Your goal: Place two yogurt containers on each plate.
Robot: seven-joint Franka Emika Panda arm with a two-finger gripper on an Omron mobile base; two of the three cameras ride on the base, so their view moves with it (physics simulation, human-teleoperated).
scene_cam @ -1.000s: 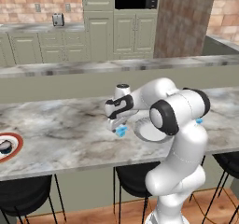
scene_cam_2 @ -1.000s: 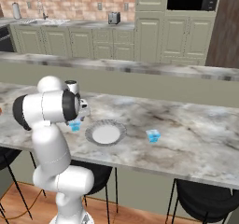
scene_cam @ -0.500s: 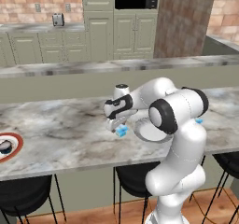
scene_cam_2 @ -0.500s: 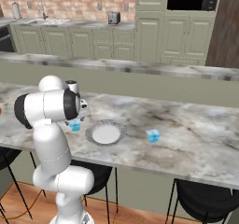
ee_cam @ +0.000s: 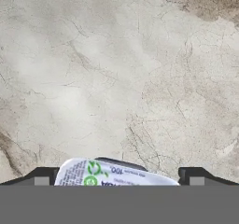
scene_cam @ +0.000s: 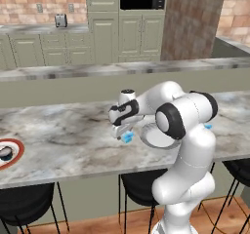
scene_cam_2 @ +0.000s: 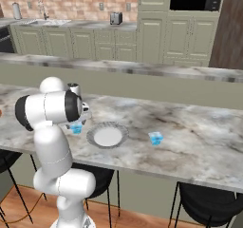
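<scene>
Two rear base cameras share the counter; the hand camera looks closely down.

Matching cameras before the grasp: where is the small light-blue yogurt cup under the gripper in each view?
Left base view: yogurt cup at centre, left of the grey-rimmed plate.
Right base view: left, at, left of that plate.
Hand view: bottom centre.
Shared landmark: the plate.

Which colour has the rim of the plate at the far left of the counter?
Red-orange, around a white plate. The left base view shows it best.
</scene>
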